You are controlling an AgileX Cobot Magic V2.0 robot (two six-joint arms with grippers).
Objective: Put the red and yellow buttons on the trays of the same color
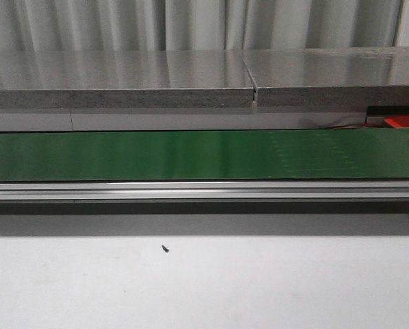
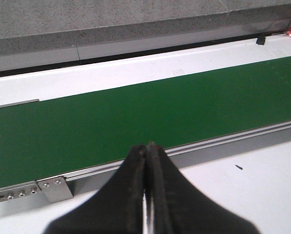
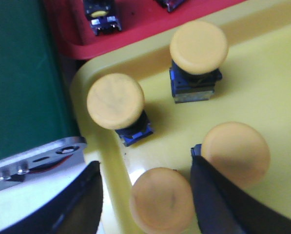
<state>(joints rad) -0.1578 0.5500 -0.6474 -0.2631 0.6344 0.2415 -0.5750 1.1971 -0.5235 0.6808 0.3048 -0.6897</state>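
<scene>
In the right wrist view, several yellow buttons stand on the yellow tray (image 3: 262,83). My right gripper (image 3: 145,165) is open just above the tray's corner. One yellow button (image 3: 162,201) sits between its jaws with a gap on each side. One finger (image 3: 82,204) hangs outside the tray rim. The other finger (image 3: 216,195) is inside the tray, against another yellow button (image 3: 235,153). The red tray (image 3: 135,31) lies beyond and holds button bodies; its edge (image 1: 404,122) shows in the front view. My left gripper (image 2: 147,146) is shut and empty over the white table.
The green conveyor belt (image 1: 190,154) runs across the table, with a metal rail (image 1: 190,188) along its near side. A grey stone counter (image 1: 122,86) stands behind it. A small black screw (image 1: 165,249) lies on the white table. The belt (image 2: 135,117) carries nothing in view.
</scene>
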